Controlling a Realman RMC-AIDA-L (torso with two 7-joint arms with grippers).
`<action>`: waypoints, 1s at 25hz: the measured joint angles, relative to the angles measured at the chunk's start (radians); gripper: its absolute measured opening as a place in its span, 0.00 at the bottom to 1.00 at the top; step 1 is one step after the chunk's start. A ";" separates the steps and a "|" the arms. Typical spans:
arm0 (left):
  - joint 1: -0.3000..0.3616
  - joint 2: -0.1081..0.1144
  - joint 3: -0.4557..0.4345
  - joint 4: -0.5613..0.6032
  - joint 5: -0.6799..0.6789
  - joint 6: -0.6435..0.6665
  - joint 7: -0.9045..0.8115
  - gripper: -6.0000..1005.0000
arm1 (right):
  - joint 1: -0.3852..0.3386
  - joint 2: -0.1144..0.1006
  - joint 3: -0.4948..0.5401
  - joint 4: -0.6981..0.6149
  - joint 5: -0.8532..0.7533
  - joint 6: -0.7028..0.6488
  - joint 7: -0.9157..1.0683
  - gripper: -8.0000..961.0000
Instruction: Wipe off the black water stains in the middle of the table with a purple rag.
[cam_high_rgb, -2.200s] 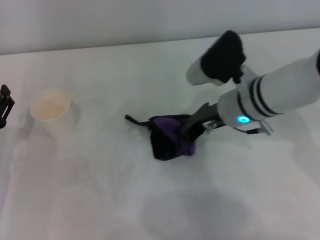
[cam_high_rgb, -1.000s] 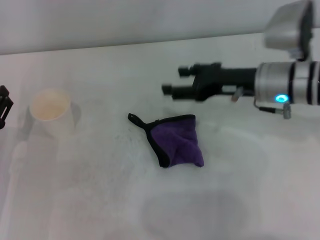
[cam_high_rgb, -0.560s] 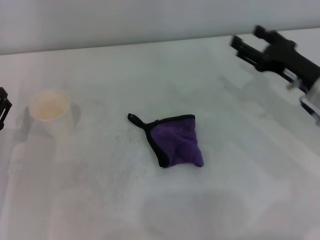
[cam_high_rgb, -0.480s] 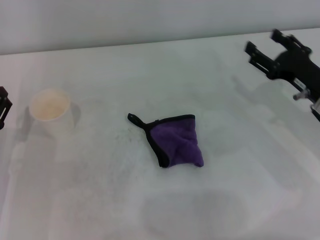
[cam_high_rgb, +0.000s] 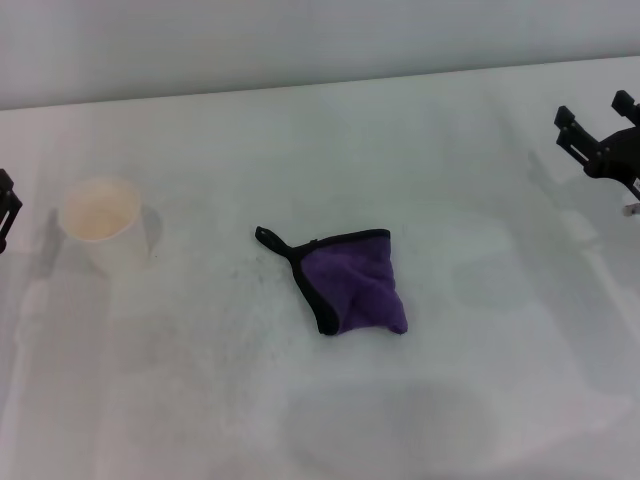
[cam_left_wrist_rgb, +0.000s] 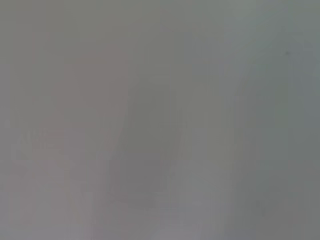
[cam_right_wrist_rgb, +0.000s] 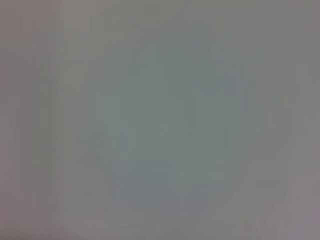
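Observation:
The purple rag (cam_high_rgb: 357, 283) lies crumpled in the middle of the white table (cam_high_rgb: 300, 400), its black corner loop pointing towards the cup. No dark blotch shows on the table; only faint grey speckles lie beside the rag. My right gripper (cam_high_rgb: 597, 123) is open and empty at the far right edge of the head view, well away from the rag. My left gripper (cam_high_rgb: 6, 209) barely shows at the left edge. Both wrist views show only plain grey surface.
A white paper cup (cam_high_rgb: 103, 224) stands upright on the left side of the table, to the left of the rag. The table's far edge meets a pale wall at the top of the head view.
My right gripper was on the rag, let it go, lifted and drew back to the right edge. The rag spread out flatter and stays in place. The left arm has not moved.

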 joint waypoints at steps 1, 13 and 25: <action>-0.002 0.000 0.000 -0.003 0.000 -0.002 -0.001 0.86 | 0.000 0.000 0.004 0.000 0.000 0.000 0.002 0.87; -0.014 -0.001 0.000 -0.013 -0.036 -0.026 -0.020 0.86 | 0.015 0.001 0.044 -0.011 0.002 -0.064 0.019 0.87; -0.004 -0.002 0.004 -0.013 -0.032 -0.100 -0.022 0.86 | 0.007 0.001 0.078 -0.001 0.003 -0.061 0.035 0.86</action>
